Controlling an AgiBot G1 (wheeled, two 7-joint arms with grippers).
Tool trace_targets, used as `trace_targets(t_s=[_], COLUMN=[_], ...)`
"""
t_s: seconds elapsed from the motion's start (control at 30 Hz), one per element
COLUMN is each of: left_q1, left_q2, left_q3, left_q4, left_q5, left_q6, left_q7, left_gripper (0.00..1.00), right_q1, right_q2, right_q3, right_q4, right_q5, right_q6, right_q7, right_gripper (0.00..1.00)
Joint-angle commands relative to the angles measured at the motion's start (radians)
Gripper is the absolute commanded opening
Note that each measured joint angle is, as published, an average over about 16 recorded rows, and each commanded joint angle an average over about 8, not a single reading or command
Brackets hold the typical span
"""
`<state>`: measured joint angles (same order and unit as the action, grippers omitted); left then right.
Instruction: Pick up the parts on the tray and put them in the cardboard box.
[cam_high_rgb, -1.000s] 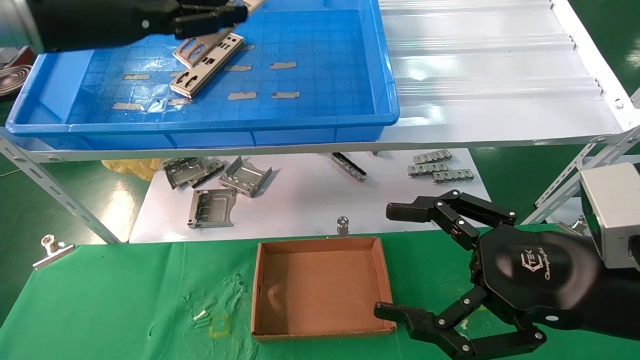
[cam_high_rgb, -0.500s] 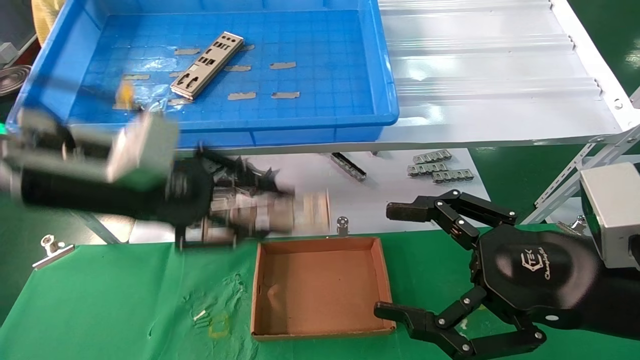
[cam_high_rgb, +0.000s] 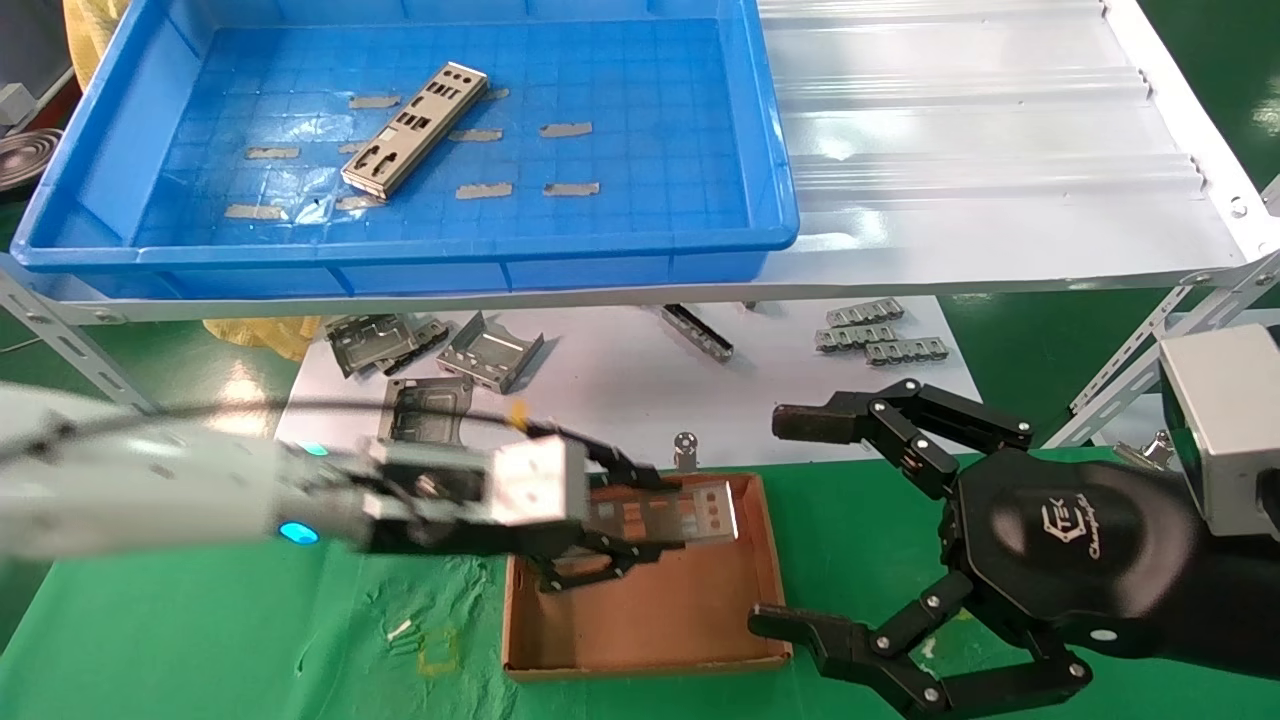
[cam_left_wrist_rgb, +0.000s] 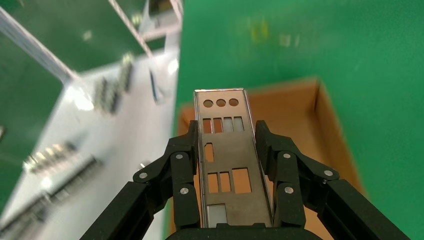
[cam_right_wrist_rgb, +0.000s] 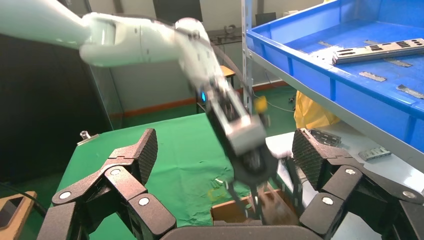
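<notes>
— Where is the left hand (cam_high_rgb: 625, 520)?

— Over the cardboard box (cam_high_rgb: 640, 640), above its far left part. It is clenched on one metal plate (cam_high_rgb: 665, 512), its dark fingers (cam_left_wrist_rgb: 182, 167) pressing the two long edges. In the left wrist view the plate (cam_left_wrist_rgb: 227, 160) sticks out flat past the fingertips, the end with three round holes foremost, brown box floor below it.

— Is the plate touching the box?

— I cannot tell; in the head view it appears held above the floor, roughly level.

— And the other parts?

— A second plate (cam_high_rgb: 414, 129) lies at a slant on the floor of the blue tray (cam_high_rgb: 400, 255), among grey tape strips (cam_high_rgb: 567, 130). The tray sits on the white shelf (cam_high_rgb: 980, 160), well apart from the box.

— The right hand?

— The right hand (cam_high_rgb: 800, 525) hovers just right of the box over the green bench (cam_high_rgb: 200, 630), fingers spread wide and grasping nothing. One lower fingertip (cam_high_rgb: 775, 620) is by the box's near right corner.

— Anything else?

— Folded grey brackets (cam_high_rgb: 490, 352) and small notched strips (cam_high_rgb: 870, 338) lie on a white sheet (cam_high_rgb: 620, 400) beneath the shelf.
</notes>
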<state>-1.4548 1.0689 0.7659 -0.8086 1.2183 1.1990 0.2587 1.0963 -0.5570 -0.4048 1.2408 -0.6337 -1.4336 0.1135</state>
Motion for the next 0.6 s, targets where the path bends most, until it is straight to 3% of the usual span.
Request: trace_targets(t_s=[0.03,0.23,0.27,0.5,0.53,0.6], left_q1=[0.038,0.068,0.07,0.062,0.06,0.058], left_q2=[0.033,0.093,0.1,0.129,0.132,0.135], left_q3=[0.011,0.019,0.02,0.026,0.027,0.027], left_q4=[0.011,0.067,0.077,0.13,0.135,0.144], left_q5=[0.029,0.058,0.06,0.075,0.076,0.078], left_q6=[-0.061,-0.141,-0.147,-0.158,-0.16,-0.161], left_q7=[0.039,0.096,0.102,0.14,0.144,0.152], left_gripper=[0.0,0.0,0.04,0.91,1.0,1.0], right_q1=[0.0,0.0,0.0,0.0,0.0,0.0], right_q2=[0.0,0.0,0.0,0.0,0.0,0.0], right_q3=[0.0,0.0,0.0,0.0,0.0,0.0], right_q4=[0.0,0.0,0.0,0.0,0.0,0.0], right_q5=[0.0,0.0,0.0,0.0,0.0,0.0], right_q6=[0.0,0.0,0.0,0.0,0.0,0.0], right_q7=[0.0,0.0,0.0,0.0,0.0,0.0], right_gripper=[1.0,1.0,1.0,1.0,1.0,1.0])
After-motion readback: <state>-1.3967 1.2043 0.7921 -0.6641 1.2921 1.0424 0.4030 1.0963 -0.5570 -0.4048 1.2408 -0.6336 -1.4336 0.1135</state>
